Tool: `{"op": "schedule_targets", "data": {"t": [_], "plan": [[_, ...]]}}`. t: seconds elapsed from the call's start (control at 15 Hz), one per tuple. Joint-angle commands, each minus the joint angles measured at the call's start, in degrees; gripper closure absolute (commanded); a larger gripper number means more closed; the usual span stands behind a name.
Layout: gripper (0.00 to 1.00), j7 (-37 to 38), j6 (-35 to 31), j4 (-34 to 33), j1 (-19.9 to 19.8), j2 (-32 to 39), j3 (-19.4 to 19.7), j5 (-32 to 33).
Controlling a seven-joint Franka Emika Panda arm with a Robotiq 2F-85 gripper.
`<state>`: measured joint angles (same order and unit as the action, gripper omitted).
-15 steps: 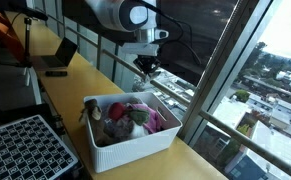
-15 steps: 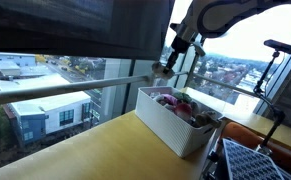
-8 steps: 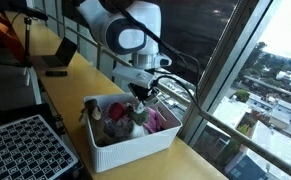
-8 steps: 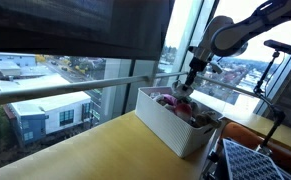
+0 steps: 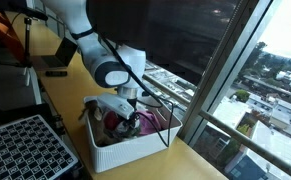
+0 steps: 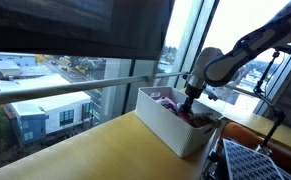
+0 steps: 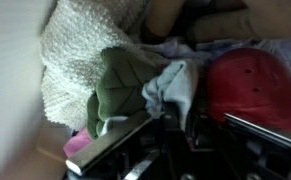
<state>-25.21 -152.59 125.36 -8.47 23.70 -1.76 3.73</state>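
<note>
In an exterior view, the gripper (image 5: 131, 118) is down among soft things in the white bin (image 5: 135, 150) at frame centre. In an exterior view, the gripper (image 6: 188, 108) enters the bin right of centre. In the wrist view, its fingers (image 7: 110, 150) fill the bottom edge. The green cloth (image 7: 120, 85) lies just above them, centre-left, touching a grey-blue cloth (image 7: 175, 88), with a red toy (image 7: 250, 85) at right. I cannot tell how wide the jaws stand.

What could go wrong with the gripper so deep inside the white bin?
The gripper sits among tightly packed soft things. In the wrist view the green cloth and the pale blue cloth overlap, so it may pinch both together. A snagged piece might also tug the white bin along the table.
</note>
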Motion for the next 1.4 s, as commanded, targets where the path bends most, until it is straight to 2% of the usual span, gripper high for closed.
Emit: {"op": "schedule_targets", "data": {"t": [0.0, 0.13, 0.47, 0.73, 0.87, 0.93, 1.33], "plan": [[0.53, -0.2, 0.5, 2.4, -1.2, -3.6, -0.1, -0.5], [0.39, 0.6, 1.4, 4.3, -1.1, -8.0, 0.0, -0.8], [0.02, 6.6, 3.3, 8.3, 2.7, -20.7, 0.2, -0.1], [0.0, 13.9, 6.3, 8.2, 6.6, -28.0, -0.2, 0.2], [0.0, 19.0, 5.3, 9.1, 8.4, -30.4, -0.9, 1.1], [0.0, 15.0, 5.6, 7.1, 8.1, -27.4, 0.3, 0.3], [0.0, 15.6, 5.6, 7.4, 8.5, -27.4, 0.5, 0.3]]}}
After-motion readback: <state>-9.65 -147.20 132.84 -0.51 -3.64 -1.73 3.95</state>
